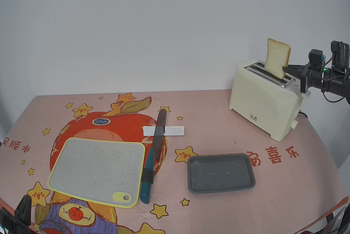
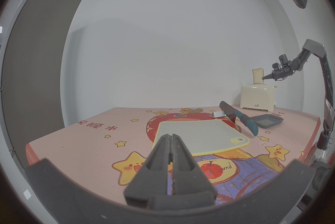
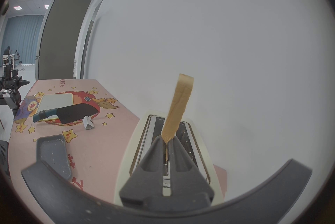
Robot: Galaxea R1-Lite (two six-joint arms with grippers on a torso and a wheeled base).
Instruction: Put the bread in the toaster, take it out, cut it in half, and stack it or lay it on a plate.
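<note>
Step in hand: transfer of the bread (image 1: 277, 57) at the slot of the toaster (image 1: 264, 107); judged from the pose alone, either lowering in or lifting out, not determinable.
Bread location: upright above the toaster's top, slightly tilted, bottom edge at the slot mouth, most of the slice clear of the housing.
Right tool (image 1: 286, 69): closed on the bread, pinching both faces at the lower corner nearest the arm.
Left tool (image 2: 171, 139): closed, holding nothing; low over the near left corner of the tabletop (image 1: 226, 129), well apart from the toaster.
Technique, alignment: set the slice parallel with the slot before any vertical travel; correct the tilt first.
Technique, travel: move straight up or down only; avoid dragging along the slot's metal rim.
Technique, grip: apply light pressure; risk of crushing or tearing soft crumb at a corner hold.
Technique, release: open only after seating the slice in the slot or laying it flat on the cutting board (image 1: 96, 169).
Count, bread: one slice.
Count, toaster: one, with two slots on top.
Count, knife (image 1: 153, 158): one, blade propped on one white rest (image 1: 175, 131), just beside the cutting board.
Count, cutting board: one.
Count, plate (image 1: 220, 172): one, dark and rectangular, between cutting board and toaster.
Count, tools: two.
</note>
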